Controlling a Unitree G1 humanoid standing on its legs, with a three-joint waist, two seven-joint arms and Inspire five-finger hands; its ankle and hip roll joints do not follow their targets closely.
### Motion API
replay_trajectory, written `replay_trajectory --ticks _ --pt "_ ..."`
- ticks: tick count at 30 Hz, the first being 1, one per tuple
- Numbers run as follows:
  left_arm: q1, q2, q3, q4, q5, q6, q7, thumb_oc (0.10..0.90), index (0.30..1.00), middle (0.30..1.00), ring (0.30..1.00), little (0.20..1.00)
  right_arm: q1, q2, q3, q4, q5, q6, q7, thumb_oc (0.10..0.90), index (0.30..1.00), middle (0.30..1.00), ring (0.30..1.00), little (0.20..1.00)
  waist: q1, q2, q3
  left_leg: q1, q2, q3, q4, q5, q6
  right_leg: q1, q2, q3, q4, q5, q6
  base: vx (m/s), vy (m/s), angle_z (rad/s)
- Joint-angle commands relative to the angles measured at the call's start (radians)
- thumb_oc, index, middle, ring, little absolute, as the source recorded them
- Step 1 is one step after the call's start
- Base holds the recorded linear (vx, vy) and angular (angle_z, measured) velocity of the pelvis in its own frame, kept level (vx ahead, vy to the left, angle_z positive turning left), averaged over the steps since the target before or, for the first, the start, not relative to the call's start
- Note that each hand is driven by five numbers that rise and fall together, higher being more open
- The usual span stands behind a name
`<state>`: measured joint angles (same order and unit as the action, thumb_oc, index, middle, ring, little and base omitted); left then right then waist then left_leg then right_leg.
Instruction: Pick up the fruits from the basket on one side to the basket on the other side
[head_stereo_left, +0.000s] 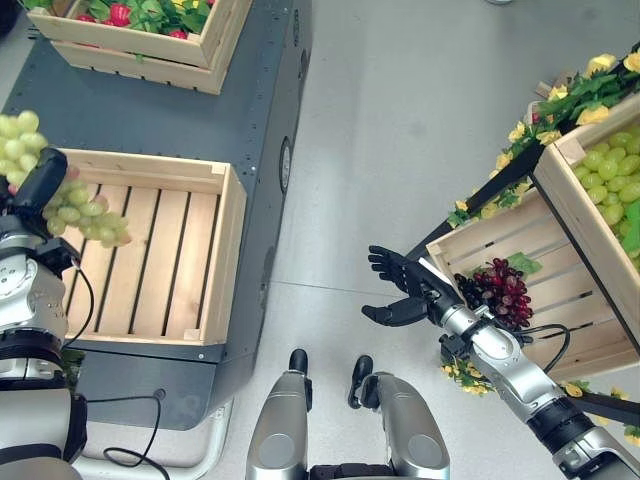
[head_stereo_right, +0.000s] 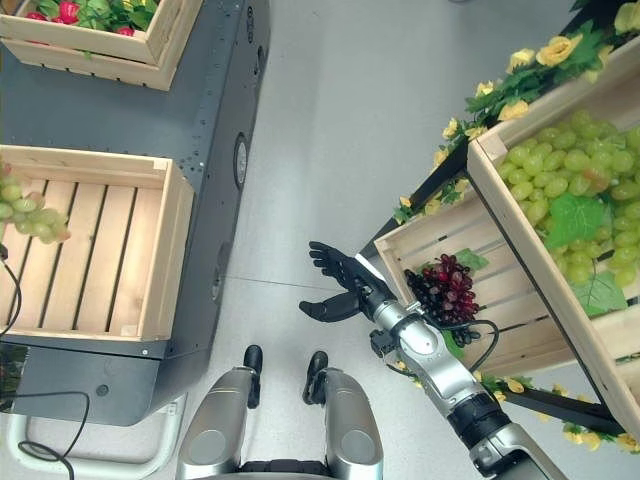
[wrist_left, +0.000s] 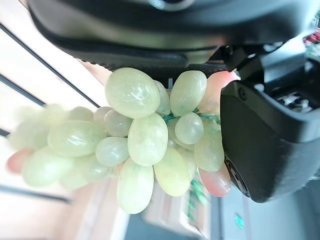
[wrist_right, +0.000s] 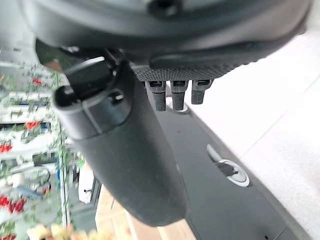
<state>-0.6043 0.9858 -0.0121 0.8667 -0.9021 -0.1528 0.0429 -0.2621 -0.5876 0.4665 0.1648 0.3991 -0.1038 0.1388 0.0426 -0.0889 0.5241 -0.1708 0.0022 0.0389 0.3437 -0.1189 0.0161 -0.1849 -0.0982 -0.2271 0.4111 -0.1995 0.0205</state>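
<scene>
My left hand (head_stereo_left: 38, 183) is shut on a bunch of green grapes (head_stereo_left: 88, 216), held above the left end of the empty wooden crate (head_stereo_left: 219, 262) on the dark cart. In the left wrist view the green grapes (wrist_left: 145, 142) hang right against the palm. My right hand (head_stereo_left: 403, 287) is open with nothing in it, over the floor just left of the lower slanted crate (head_stereo_left: 560, 300), where a bunch of dark red grapes (head_stereo_left: 498, 290) lies. The upper crate (head_stereo_right: 520, 215) on the right holds many green grapes (head_stereo_right: 560, 190).
A second wooden crate (head_stereo_left: 130, 62) with red fruit and leaves stands further back on the dark cart (head_stereo_left: 255, 120). Yellow flowers and leaves (head_stereo_left: 575, 95) trim the right stand. Grey floor (head_stereo_left: 400, 130) lies between cart and stand.
</scene>
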Motion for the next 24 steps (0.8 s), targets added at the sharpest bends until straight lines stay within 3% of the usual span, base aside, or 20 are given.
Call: replay_trajectory --ticks 1,10,17,24 --pt "0.022 -0.007 0.036 -0.178 -0.026 -0.167 -0.045 0.4 0.3 0.3 0.3 0.3 0.006 -0.042 -0.071 -0.1 0.061 -0.026 0.055 0.8 0.9 0.9 0.9 0.9 -0.007 0.109 -0.243 0.115 -0.06 -0.003 -0.171 0.01 0.017 0.116 0.004 0.036 -0.165 0.07 0.016 0.01 -0.066 0.0" --pt "-0.026 -0.104 -0.067 -0.34 0.026 -0.178 -0.125 0.4 0.3 0.3 0.3 0.3 -0.071 0.075 -0.028 -0.121 0.133 -0.034 0.023 0.8 0.9 0.9 0.9 0.9 0.016 0.134 -0.375 0.199 -0.065 -0.048 -0.339 0.083 0.002 0.22 0.033 0.026 -0.348 0.136 0.015 0.02 -0.075 0.01" --pt "-0.116 -0.198 -0.171 -0.417 0.041 -0.185 -0.162 0.4 0.3 0.3 0.3 0.3 -0.225 0.153 -0.017 -0.109 0.242 0.056 -0.016 0.8 0.9 0.9 0.9 0.9 0.022 0.136 -0.448 0.218 -0.075 -0.082 -0.431 0.122 -0.011 0.268 0.051 0.03 -0.498 0.21 0.021 0.02 -0.041 0.03" --pt "-0.149 -0.275 -0.222 -0.509 0.072 -0.162 -0.163 0.4 0.3 0.3 0.3 0.3 -0.3 0.179 -0.064 -0.091 0.344 0.112 -0.041 0.8 0.9 0.9 0.9 0.9 0.014 0.126 -0.479 0.221 -0.073 -0.082 -0.431 0.117 -0.005 0.268 0.051 0.037 -0.491 0.206 0.018 0.02 -0.011 -0.03"
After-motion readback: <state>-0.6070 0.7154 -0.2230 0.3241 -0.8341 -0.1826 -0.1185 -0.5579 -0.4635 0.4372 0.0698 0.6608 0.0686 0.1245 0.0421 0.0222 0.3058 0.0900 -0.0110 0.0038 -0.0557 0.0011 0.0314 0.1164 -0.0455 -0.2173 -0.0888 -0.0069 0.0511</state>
